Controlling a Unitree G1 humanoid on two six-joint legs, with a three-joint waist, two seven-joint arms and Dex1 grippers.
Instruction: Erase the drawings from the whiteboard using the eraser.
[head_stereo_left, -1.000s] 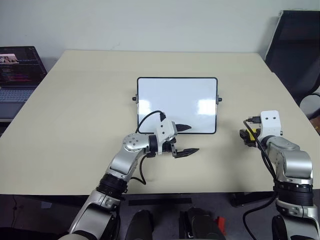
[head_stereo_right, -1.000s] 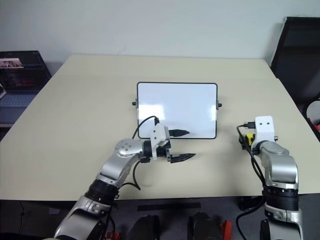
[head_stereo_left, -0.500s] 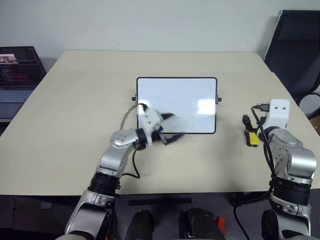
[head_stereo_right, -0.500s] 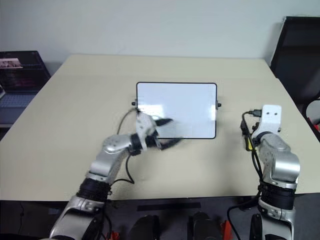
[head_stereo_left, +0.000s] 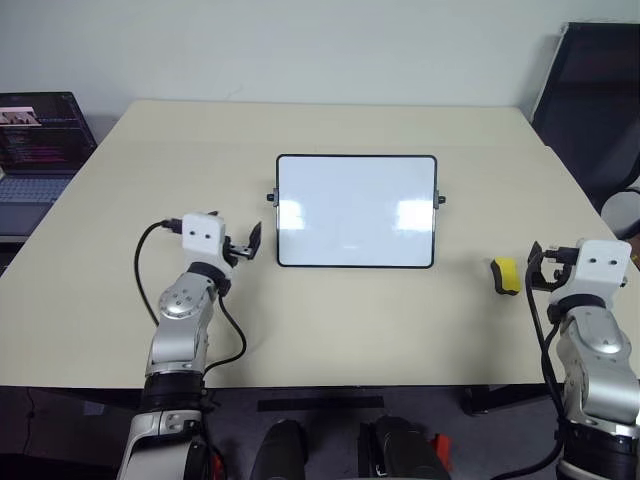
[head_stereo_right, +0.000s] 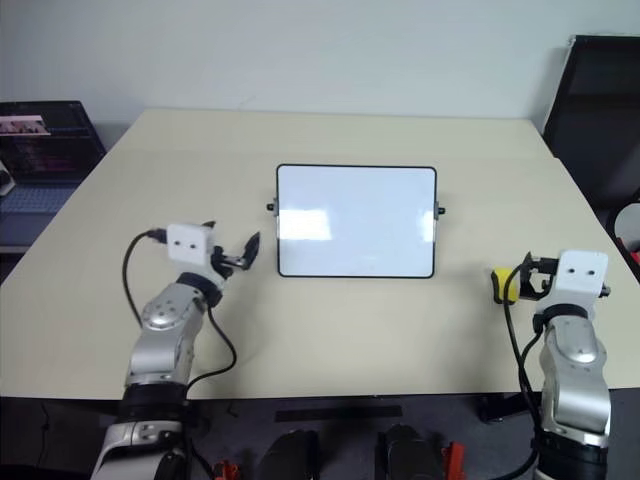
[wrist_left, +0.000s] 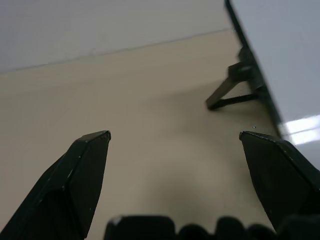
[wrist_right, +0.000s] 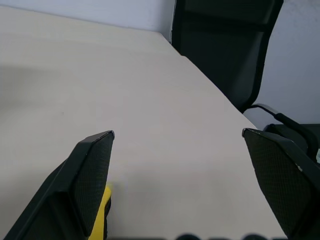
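The whiteboard (head_stereo_left: 356, 210) stands propped in the middle of the beige table (head_stereo_left: 150, 150). The drawings are out of view: its face looks plain white with two glare patches. The yellow eraser (head_stereo_left: 505, 275) lies loose on the table, right of the board. My right gripper (head_stereo_left: 545, 262) hovers open just behind and right of the eraser, apart from it. In the right wrist view the gripper (wrist_right: 178, 132) is empty, and a sliver of the eraser (wrist_right: 103, 210) shows beside one finger. My left gripper (head_stereo_left: 248, 243) is open and empty beside the board's left edge (wrist_left: 290, 60).
A laptop (head_stereo_left: 35, 150) sits off the table's left side. A black chair (head_stereo_left: 595, 100) stands at the far right. The board's small side knob and stand (wrist_left: 240, 85) jut out close ahead of my left gripper.
My left gripper swung from the board's lower edge out to its left side and now points forward. My right gripper lifted and drew back, leaving the eraser uncovered on the table.
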